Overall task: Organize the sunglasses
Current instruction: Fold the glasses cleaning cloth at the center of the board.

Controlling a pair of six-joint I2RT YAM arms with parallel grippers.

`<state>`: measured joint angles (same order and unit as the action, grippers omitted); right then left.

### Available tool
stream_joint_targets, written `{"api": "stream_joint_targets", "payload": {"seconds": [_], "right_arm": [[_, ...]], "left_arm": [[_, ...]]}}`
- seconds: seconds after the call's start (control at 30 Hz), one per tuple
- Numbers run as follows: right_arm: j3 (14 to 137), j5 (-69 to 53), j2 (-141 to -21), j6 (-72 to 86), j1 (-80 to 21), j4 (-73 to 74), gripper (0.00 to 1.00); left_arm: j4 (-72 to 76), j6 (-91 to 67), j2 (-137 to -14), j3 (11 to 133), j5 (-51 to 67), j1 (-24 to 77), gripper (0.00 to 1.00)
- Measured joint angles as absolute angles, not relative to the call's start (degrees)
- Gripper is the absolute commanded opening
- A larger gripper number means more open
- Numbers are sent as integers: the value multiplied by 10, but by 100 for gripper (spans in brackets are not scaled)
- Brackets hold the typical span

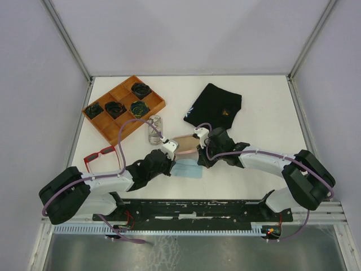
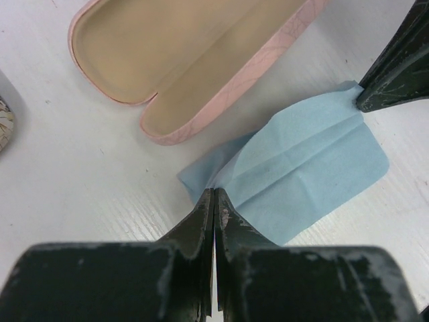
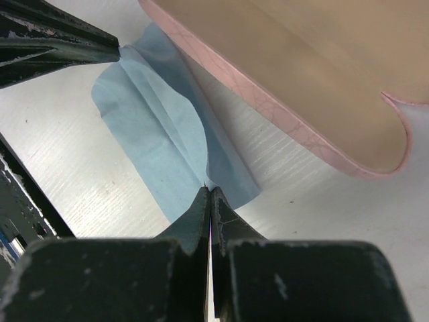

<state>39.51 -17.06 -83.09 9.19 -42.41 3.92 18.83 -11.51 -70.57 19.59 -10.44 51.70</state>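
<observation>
White table (image 1: 265, 107), grey walls (image 1: 186, 34), metal corner posts (image 1: 67, 39), blue cloth (image 1: 186, 170), red sunglasses (image 1: 100, 153)

High camera looking down over table (image 1: 265, 113); wrist cameras facing blue cloth (image 2: 308, 168) (image 3: 161, 141) closely from opposite ends, sharing pink case (image 2: 221, 100) (image 3: 268, 107).

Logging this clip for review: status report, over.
Left gripper and right gripper shut on opposite ends of thin light-blue cloth. Chunky red plastic sunglasses untouched on white table, left. Open pink oblong case empty, beside cloth.
</observation>
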Motion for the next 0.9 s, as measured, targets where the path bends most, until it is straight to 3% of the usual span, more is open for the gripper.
{"api": "stream_joint_targets", "payload": {"seconds": [0.5,0.9], "right_arm": [[395,-180,-844,94,-438,44,0],[395,-177,-847,96,-440,52,1]], "left_arm": [[195,-124,-688,170,-99,517,3],[199,-134,-688,164,-79,517,14]]}}
